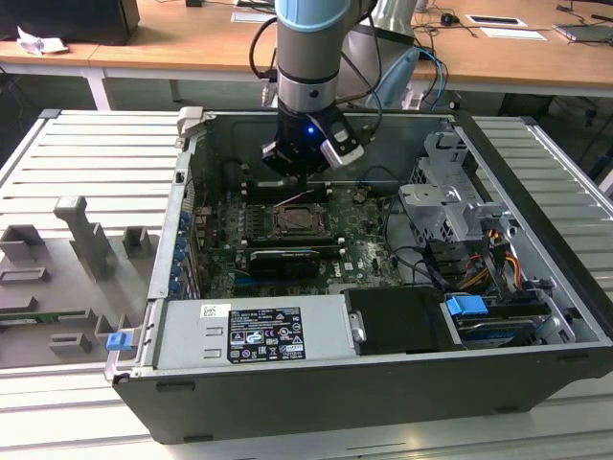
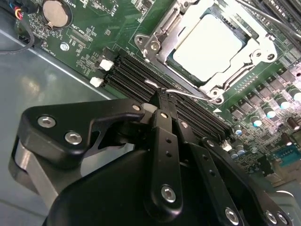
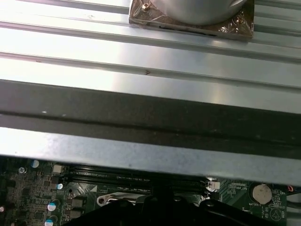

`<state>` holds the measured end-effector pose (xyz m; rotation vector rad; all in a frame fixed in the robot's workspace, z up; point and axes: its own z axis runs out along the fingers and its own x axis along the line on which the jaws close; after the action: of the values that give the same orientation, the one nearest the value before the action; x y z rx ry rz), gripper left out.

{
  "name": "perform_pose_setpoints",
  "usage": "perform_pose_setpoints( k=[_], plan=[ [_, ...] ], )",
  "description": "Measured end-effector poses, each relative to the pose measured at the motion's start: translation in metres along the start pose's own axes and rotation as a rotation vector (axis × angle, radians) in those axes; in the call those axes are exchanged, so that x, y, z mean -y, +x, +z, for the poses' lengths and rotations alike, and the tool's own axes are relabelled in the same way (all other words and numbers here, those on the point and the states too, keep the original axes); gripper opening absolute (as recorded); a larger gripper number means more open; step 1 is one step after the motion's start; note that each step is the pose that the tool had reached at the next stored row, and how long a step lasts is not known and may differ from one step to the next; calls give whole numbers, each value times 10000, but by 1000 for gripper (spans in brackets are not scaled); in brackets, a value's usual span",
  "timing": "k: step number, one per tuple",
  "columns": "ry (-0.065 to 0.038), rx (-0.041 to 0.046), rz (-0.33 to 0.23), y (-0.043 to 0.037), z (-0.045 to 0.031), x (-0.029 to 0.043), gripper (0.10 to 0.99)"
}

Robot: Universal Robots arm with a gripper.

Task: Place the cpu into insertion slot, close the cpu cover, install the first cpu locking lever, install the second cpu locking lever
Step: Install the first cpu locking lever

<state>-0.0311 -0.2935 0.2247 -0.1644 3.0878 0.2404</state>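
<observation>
The cpu [image 2: 211, 44] lies flat in the insertion slot [image 1: 297, 221] on the green board, its pale top showing. The cpu cover [image 2: 159, 41], a silvery frame, lies down around it. A thin wire locking lever [image 2: 188, 93] runs along the socket's edge beside the memory slots. My gripper [image 2: 161, 97] hangs just over that edge, its black fingers [image 2: 164, 136] closed together with the tips meeting at the wire. In the exterior view my gripper [image 1: 301, 176] sits inside the open computer case, right behind the socket.
Long black memory slots [image 2: 134, 77] run next to the socket. A coin battery [image 2: 54, 12] sits on the board. A metal drive cage [image 1: 445, 206] and cables [image 1: 479, 261] crowd the exterior view's right; a power supply [image 1: 259, 331] lies in front. The case wall [image 3: 150, 113] stands close.
</observation>
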Motion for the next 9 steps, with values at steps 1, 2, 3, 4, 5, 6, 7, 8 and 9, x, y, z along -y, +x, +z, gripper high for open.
perform_pose_setpoints(
  k=[1,2,3,4,5,6,7,8,9],
  plan=[
    [-1,-3,-28,-10,13,3,106],
    [0,-3,-27,-17,27,6,106],
    [-3,-3,-26,-26,45,10,106],
    [-29,0,-26,-30,53,13,106],
    [-31,0,-24,-30,57,16,106],
    [-33,1,-24,-30,60,19,106],
    [-32,2,-17,-30,63,21,106],
    [-31,11,36,-32,75,25,106],
    [-27,19,91,-39,86,29,106]
  ],
)
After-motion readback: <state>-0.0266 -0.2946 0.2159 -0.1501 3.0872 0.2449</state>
